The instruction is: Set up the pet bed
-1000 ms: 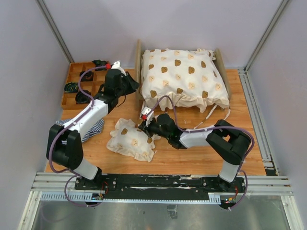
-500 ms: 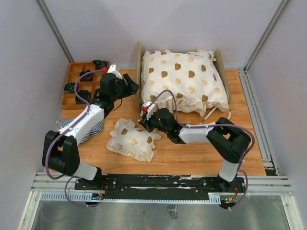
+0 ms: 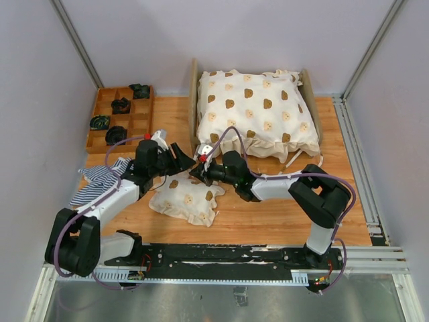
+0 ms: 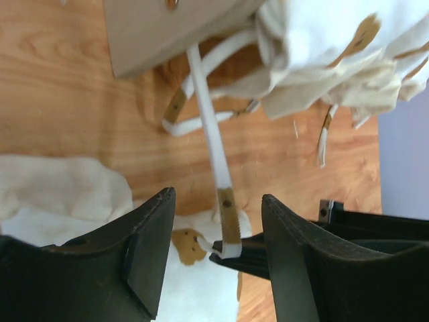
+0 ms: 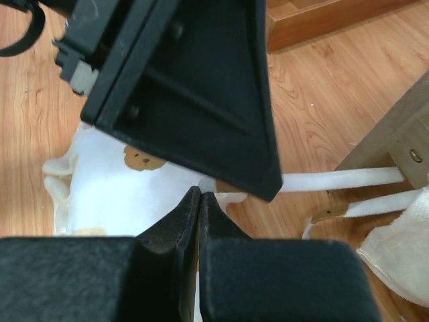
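The small bear-print pillow point(image 3: 184, 196) lies toward the middle of the near edge. Just beyond it my right tool point(image 3: 198, 172) is pinched tight on the end of a white tie ribbon point(image 4: 209, 127) that runs back to the pet bed point(image 3: 194, 94). My left tool point(image 3: 178, 155) hangs close beside it, jaws spread wide and gripping nothing, and the bed stands at the far edge of the tabletop, right of the middle, under the cream bear-print quilt point(image 3: 255, 107).
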Robot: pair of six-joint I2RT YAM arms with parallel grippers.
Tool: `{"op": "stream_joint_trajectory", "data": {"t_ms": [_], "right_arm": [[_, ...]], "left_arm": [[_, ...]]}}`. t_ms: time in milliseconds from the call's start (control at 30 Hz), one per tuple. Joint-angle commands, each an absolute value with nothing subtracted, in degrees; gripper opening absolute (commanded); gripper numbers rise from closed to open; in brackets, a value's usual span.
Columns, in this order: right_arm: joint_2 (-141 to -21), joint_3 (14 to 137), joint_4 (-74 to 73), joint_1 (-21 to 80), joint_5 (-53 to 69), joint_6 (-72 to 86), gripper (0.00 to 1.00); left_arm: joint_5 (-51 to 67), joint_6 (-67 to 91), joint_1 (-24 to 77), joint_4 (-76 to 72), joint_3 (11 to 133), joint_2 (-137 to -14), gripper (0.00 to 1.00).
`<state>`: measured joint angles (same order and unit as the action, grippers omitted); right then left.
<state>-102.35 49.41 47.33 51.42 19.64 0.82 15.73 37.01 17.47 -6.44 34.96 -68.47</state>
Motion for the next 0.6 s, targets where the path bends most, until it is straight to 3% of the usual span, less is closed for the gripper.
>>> {"op": "stream_joint_trajectory", "data": {"t_ms": [0, 267, 333, 400, 467, 567], "right_arm": [[-102.2, 47.8, 49.5, 51.1, 24.0, -4.8, 0.0], [-102.7, 47.2, 48.7, 51.1, 24.0, -6.7, 0.0], [-102.9, 47.2, 48.5, 51.1, 23.9, -7.1, 0.0], [-102.8, 47.3, 47.3, 51.1, 23.1, -7.3, 0.0], [-102.0, 47.9, 43.9, 51.1, 20.8, -6.9, 0.08], [-99.1, 49.0, 35.3, 50.7, 17.8, -7.2, 0.27]], "left_arm": [[23.6, 41.7, 17.4, -16.1, 31.3, -69.7, 0.59], [29.5, 44.8, 17.3, -22.8, 29.6, -77.0, 0.55], [30.8, 45.1, 17.3, -24.2, 29.2, -77.9, 0.44], [31.2, 44.7, 17.4, -24.4, 28.9, -78.1, 0.24], [30.3, 43.6, 17.4, -24.4, 28.3, -77.8, 0.03], [27.3, 42.1, 17.4, -24.3, 27.0, -77.2, 0.0]]}}
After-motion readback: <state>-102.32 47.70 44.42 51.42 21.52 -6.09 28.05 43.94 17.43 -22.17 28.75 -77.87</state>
